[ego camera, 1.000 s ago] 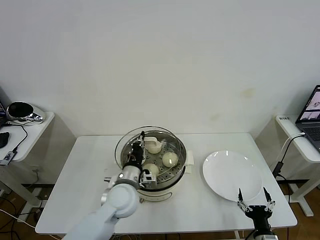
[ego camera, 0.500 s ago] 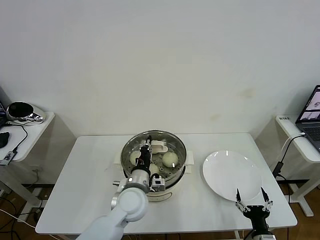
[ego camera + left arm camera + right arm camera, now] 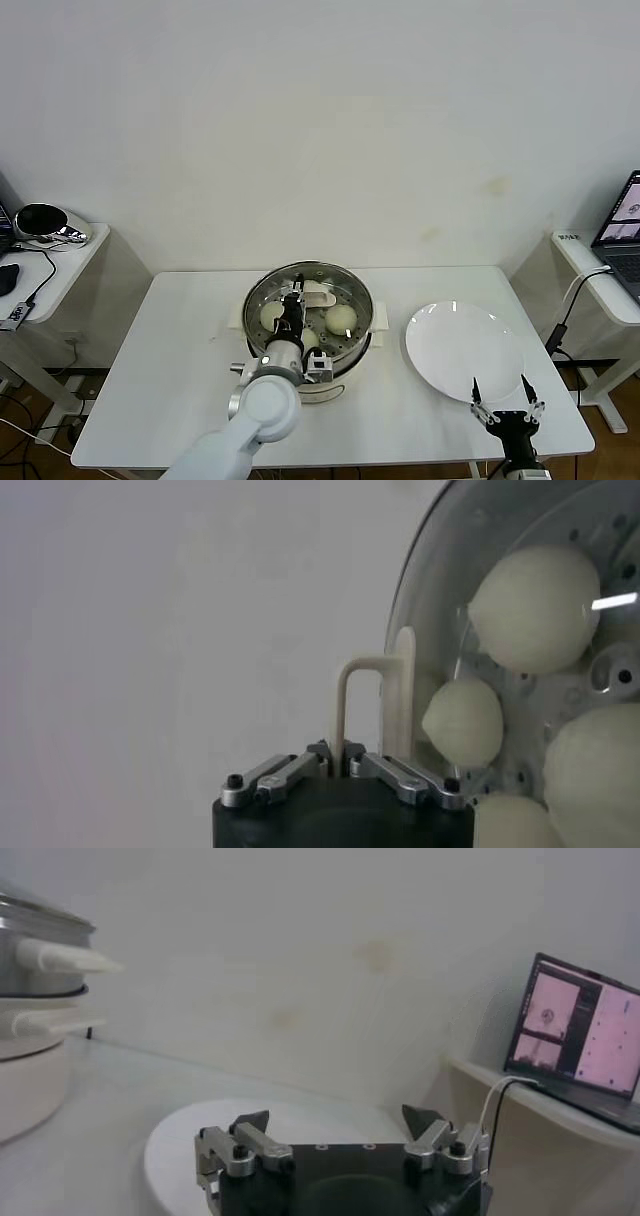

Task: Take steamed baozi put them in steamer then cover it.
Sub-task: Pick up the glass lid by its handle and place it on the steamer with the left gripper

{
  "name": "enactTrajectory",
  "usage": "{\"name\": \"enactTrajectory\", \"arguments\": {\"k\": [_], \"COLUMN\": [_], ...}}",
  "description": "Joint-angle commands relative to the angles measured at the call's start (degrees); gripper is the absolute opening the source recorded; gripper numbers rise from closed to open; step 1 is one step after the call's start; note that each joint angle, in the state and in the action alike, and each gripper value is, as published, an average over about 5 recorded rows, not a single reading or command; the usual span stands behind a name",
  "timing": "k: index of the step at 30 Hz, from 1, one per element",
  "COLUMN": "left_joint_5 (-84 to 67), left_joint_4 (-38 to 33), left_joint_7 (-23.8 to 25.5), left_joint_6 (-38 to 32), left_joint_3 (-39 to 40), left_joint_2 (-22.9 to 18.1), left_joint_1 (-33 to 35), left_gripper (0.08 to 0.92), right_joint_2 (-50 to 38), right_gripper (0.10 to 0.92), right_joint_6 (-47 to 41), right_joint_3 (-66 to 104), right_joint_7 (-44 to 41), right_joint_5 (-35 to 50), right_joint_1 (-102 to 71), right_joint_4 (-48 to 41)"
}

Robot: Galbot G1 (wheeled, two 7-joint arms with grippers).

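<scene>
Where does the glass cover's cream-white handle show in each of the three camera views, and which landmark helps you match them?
Head view: the cover's handle lies at the steamer's centre, under the left gripper.
Left wrist view: the handle stands at the middle, clamped in the left gripper, baozi beside it.
Right wrist view: not in it.
Shared landmark: the steamer, seen at the edge of the right wrist view.

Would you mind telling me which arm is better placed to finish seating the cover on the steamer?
Left: the left gripper is shut on the cover handle over the steamer. The right gripper hangs open beside the plate.
</scene>
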Motion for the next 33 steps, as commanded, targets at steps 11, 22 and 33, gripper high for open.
{"name": "enactTrajectory", "arguments": {"k": [11,22,33], "left_joint_5": [1.28,0.48,-7.53], "left_joint_4": [1.64,-0.47,-17.43], "left_joint_7": [-1.22,-1.74,-6.79], "left_joint_6": [-0.54,-0.77,-2.81], "left_joint_3": [-0.48,-0.94,-6.35], "left_joint_2": [-0.33,-0.71,4.96], "left_joint_1": [0.07,1.40,15.57], "left_gripper": [0.145,0.172,0.479], "right_joint_2": [-0.09,-0.03,-0.12], "right_gripper": [0.823,0.823,0.823], "right_joint_6": [0.25,0.23,0.46], "right_joint_3": [-0.07,-0.25,-0.38], "right_joint_7": [0.03,-0.07,-0.11], "right_joint_5": [-0.09,-0.34,-0.49], "right_joint_1": [-0.12,-0.16,-0.26], "right_joint_4": [-0.30,-0.27,-0.30]}}
